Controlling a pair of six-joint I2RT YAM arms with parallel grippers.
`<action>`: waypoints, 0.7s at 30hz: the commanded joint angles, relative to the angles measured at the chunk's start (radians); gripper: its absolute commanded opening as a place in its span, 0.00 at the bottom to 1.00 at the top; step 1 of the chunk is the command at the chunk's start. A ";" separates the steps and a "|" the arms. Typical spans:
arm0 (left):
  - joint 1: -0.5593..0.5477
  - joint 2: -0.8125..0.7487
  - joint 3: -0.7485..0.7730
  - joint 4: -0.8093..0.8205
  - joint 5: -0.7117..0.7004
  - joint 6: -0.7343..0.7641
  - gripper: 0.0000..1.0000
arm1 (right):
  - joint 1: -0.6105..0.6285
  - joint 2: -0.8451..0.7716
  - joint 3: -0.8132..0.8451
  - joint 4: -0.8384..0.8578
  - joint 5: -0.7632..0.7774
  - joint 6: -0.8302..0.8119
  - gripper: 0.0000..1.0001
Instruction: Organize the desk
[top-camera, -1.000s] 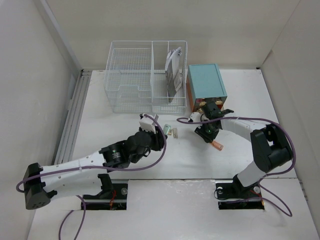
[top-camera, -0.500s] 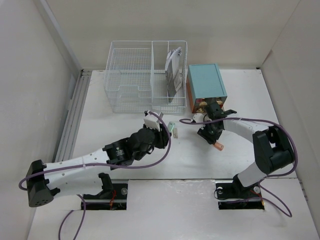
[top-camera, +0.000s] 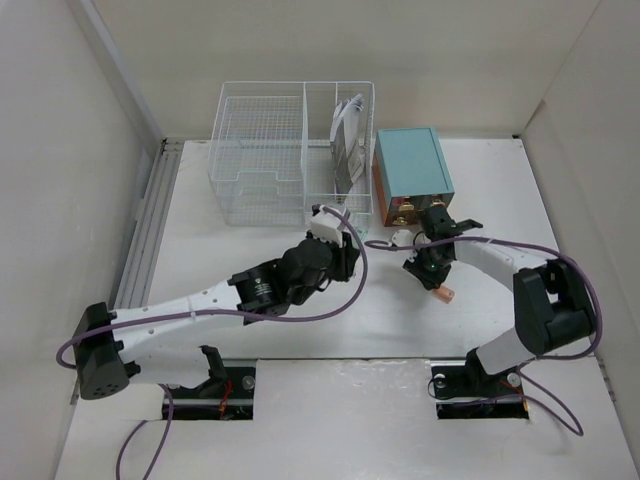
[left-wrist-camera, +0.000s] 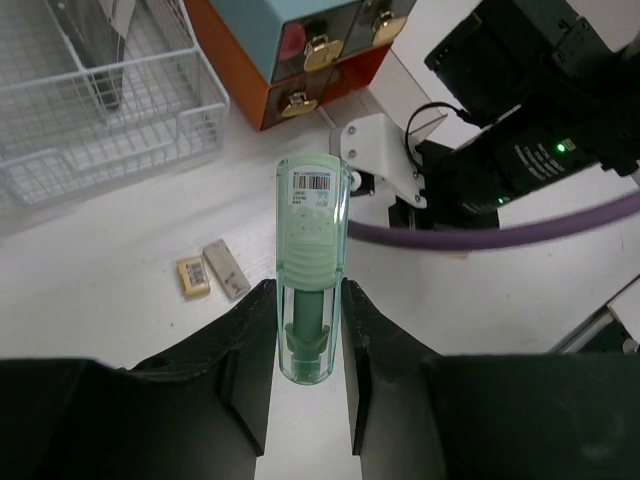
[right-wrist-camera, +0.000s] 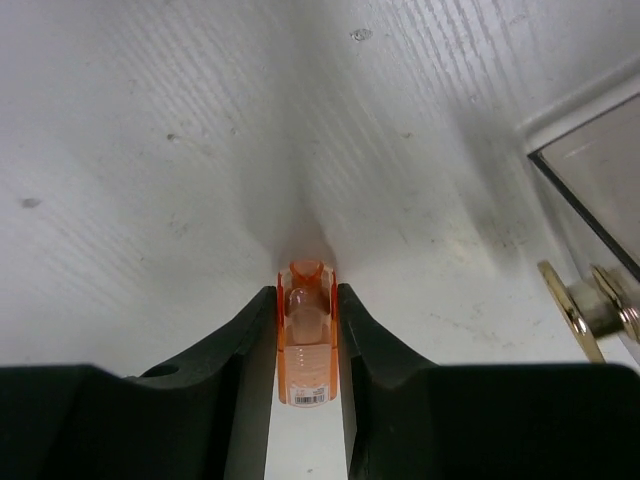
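Observation:
The white desk (top-camera: 200, 250) holds everything. My left gripper (top-camera: 348, 262) is shut on a translucent green marker (left-wrist-camera: 312, 230), held above the desk (left-wrist-camera: 120, 230) with its barcoded end pointing away from the fingers (left-wrist-camera: 250, 330). My right gripper (top-camera: 432, 275) is shut on an orange marker (top-camera: 442, 293), which lies nearly level between the fingers in the right wrist view (right-wrist-camera: 306, 350), just above the desk (right-wrist-camera: 150, 150). The two grippers are close together in front of the teal box.
A teal box with small drawers (top-camera: 411, 165) stands at the back, its brass knobs showing in both wrist views (left-wrist-camera: 318, 52) (right-wrist-camera: 590, 310). A white wire basket (top-camera: 265, 150) with papers stands to its left. A yellow eraser (left-wrist-camera: 193, 276) and a grey block (left-wrist-camera: 226, 269) lie beneath my left gripper.
My left gripper has moved right and away toward the teal box, carrying the green marker over the two small items. My right gripper has shifted slightly right with the orange marker.

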 joint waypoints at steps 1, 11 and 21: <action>0.019 0.040 0.096 0.095 -0.032 0.057 0.00 | -0.031 -0.117 0.062 -0.058 -0.111 -0.030 0.08; 0.028 0.049 0.106 0.141 -0.050 0.068 0.00 | -0.083 -0.243 0.274 -0.149 -0.253 -0.016 0.08; 0.028 0.040 0.072 0.169 0.022 0.057 0.00 | -0.158 -0.023 0.372 0.150 -0.070 0.167 0.08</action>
